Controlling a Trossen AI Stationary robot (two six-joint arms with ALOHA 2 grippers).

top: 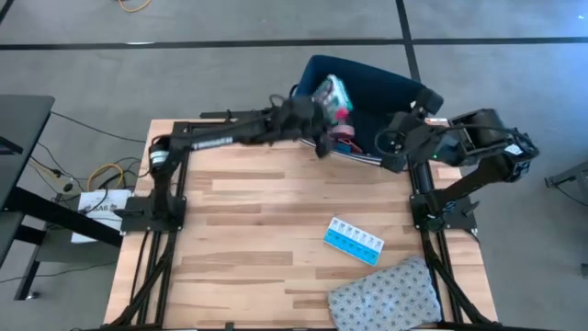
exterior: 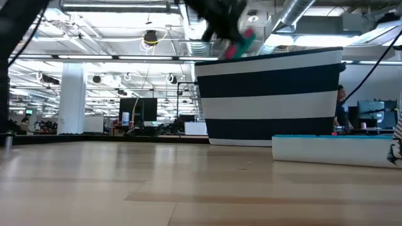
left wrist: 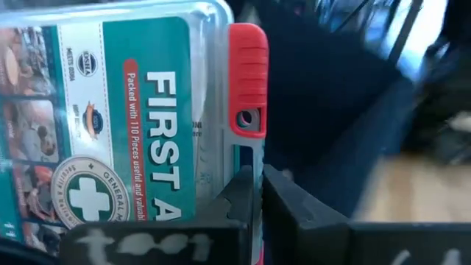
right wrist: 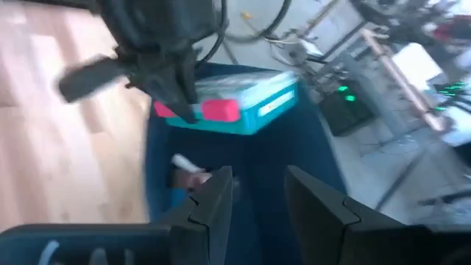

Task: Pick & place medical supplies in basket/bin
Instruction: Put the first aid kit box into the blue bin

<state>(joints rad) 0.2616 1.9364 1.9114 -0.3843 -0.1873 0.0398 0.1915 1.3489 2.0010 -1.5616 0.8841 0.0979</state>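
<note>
My left gripper [top: 322, 115] reaches from the table's left over the dark navy bin [top: 390, 87] at the far edge and is shut on the green-red flat first-aid box [top: 333, 94], which shows close up in the left wrist view [left wrist: 140, 118] and above the bin's rim in the low view [exterior: 240, 43]. My right gripper [right wrist: 257, 193] is open at the bin's near right side [top: 390, 145], above its inside, touching nothing. The light-blue pill organiser [top: 354, 241] lies flat on the table. My left gripper pinches the first-aid box between its two fingers [left wrist: 239, 193] on the box's clear rim just below the red latch [left wrist: 246, 158]. The fingers come from the table's left, slanting down. The box is lifted clear and hangs tilted above the bin's opening [right wrist: 243, 110].
Small items lie on the bin's floor [right wrist: 188, 171], and something red and blue sits at the bin's near edge [top: 347, 140]. A grey patterned cloth [top: 386, 296] lies at the table's near right corner. Bare wood spans the middle and left of the table [top: 248, 230].
</note>
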